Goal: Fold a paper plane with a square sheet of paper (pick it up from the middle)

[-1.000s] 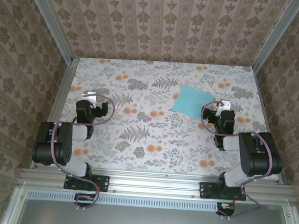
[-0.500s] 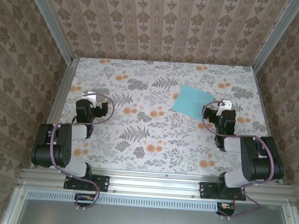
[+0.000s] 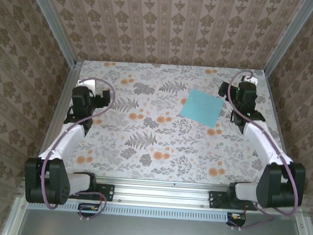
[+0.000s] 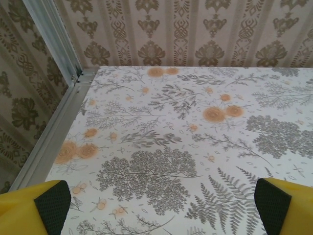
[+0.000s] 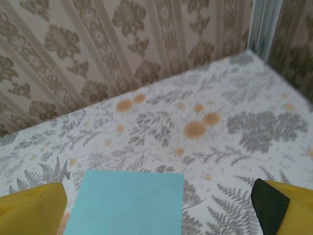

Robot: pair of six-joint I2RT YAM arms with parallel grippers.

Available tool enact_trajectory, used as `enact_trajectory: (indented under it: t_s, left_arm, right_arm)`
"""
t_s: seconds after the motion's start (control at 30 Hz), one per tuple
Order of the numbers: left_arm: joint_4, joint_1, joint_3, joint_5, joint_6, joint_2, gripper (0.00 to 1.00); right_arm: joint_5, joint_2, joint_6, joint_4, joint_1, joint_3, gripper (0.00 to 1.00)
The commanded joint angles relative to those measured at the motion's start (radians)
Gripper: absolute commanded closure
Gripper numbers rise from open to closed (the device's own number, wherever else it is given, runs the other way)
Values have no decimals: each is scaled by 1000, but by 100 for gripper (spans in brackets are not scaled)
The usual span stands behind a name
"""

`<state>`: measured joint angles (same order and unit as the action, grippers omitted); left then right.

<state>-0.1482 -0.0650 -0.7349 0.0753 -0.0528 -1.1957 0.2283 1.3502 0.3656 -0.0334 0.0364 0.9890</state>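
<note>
Since a second ago both arms have unfolded from the tucked pose and reached toward the far wall. The left arm [image 3: 63, 138] runs along the left edge, the right arm [image 3: 262, 141] along the right. The square sheet of paper [image 3: 202, 107] has not shifted.

- Sheet: flat on the worktop [image 3: 144, 143], right of centre, near the right arm's wrist but apart from it. In the right wrist view it lies low in the frame, between the yellow fingers [image 5: 29, 208].
- Left jaws: spread wide, empty; black pads [image 4: 51, 203] over bare print.
- Right jaws: spread wide, empty.
- Worktop: print of grey ferns and orange blooms.
- Room: brown damask wallpaper [image 3: 168, 27] on three sides, aluminium posts [image 3: 51, 24] at the far corners, an aluminium rail [image 3: 162, 190] along the near edge.
</note>
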Motion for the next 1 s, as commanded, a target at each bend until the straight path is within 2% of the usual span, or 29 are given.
enact_trajectory:
  t_s: [0.0, 0.2, 0.47, 0.77, 0.97]
  left_arm:
    - [171, -5, -61, -44, -87, 2, 0]
    - [225, -7, -118, -140, -235, -22, 0]
    - [306, -22, -171, -247, -251, -73, 0]
    - [332, -46, -197, -245, -248, -111, 0]
    - [335, -61, -207, -229, -251, -145, 0]
  right_arm:
    - [-119, 144, 134, -310, 17, 128, 0]
    - [-271, 453, 207, -434, 95, 374, 0]
    - [-283, 706, 222, -542, 244, 632, 0]
    - [-331, 875, 218, -639, 293, 792, 4]
    - [-331, 882, 186, -687, 327, 762, 4]
